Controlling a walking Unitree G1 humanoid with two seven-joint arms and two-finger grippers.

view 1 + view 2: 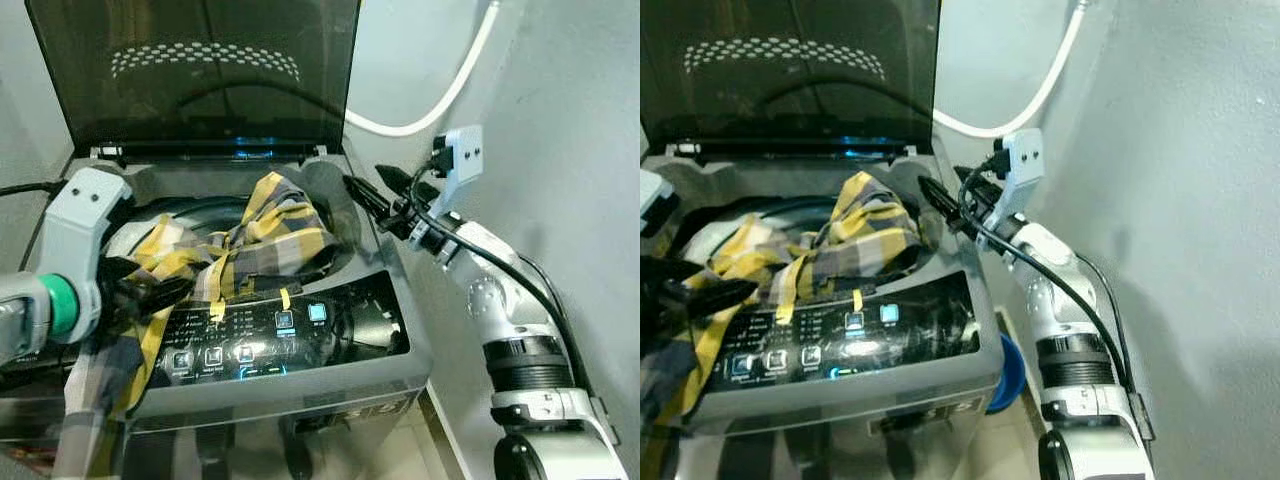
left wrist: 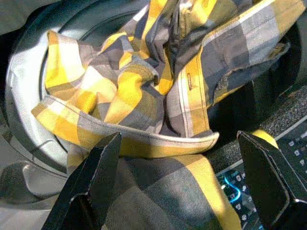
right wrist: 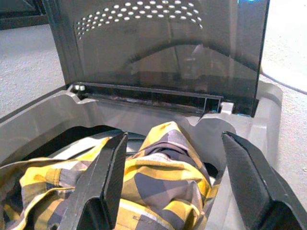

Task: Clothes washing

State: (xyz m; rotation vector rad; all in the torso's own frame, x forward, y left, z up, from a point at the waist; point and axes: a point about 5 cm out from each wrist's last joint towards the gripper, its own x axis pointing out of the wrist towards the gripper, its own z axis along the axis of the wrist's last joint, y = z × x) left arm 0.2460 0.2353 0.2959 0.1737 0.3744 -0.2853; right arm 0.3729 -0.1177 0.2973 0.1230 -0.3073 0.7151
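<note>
A top-loading washing machine (image 1: 412,330) stands with its dark lid (image 1: 200,70) raised. A yellow and grey plaid shirt (image 1: 270,235) lies bunched over the drum opening, spills across the lit control panel (image 1: 300,330) and hangs down the front left corner. My left gripper (image 2: 180,143) hovers over the shirt at the machine's front left, open, with cloth under its fingers (image 2: 96,182). My right gripper (image 1: 365,178) is at the right rim of the tub, open, pointing across at the shirt's raised fold (image 3: 163,158) without touching it.
A white hose (image 1: 440,100) curves along the grey wall behind and to the right of the machine. That wall stands close to my right arm. A blue object (image 1: 1010,370) lies on the floor by the machine's right side. A black cable (image 1: 20,188) runs in at the left.
</note>
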